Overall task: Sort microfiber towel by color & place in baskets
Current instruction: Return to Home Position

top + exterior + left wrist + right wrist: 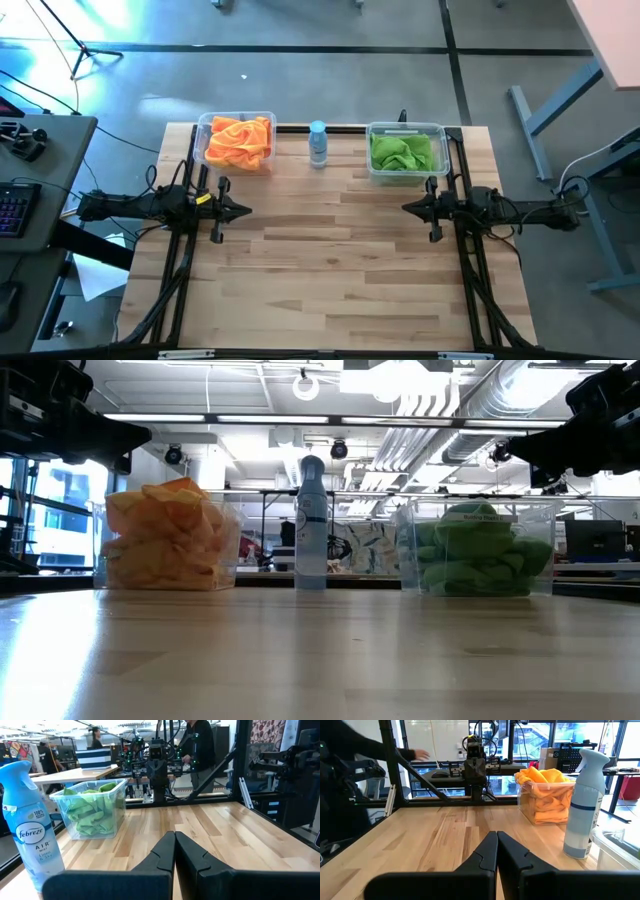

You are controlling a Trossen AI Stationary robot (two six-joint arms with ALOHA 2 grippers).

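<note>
The room is showing grey concrete floor around a pale wooden counter (330, 250), with workbenches, ceiling ducts and lamps lying beyond it. A person in dark clothing (200, 745) is standing past the counter's right edge.

The left arm (150, 205) is reaching in from the left edge and the right arm (510, 210) from the right edge. The two arms are facing each other across bare wood, well apart.
- The left jaws are hanging above the counter, pressed fully together and gripping nothing.
- The right jaws are hanging at the same height, likewise closed tight and carrying nothing.

The baskets are sitting along the back edge.
- The left basket (236, 116) is standing at the back left and is holding the orange towels (238, 142), which are heaping up to its rim.
- The right basket (406, 126) is standing at the back right and is holding the green towels (402, 153), which are lying bunched inside.

A spray bottle with a blue cap (318, 144) is standing upright between the two baskets, touching neither.
</note>
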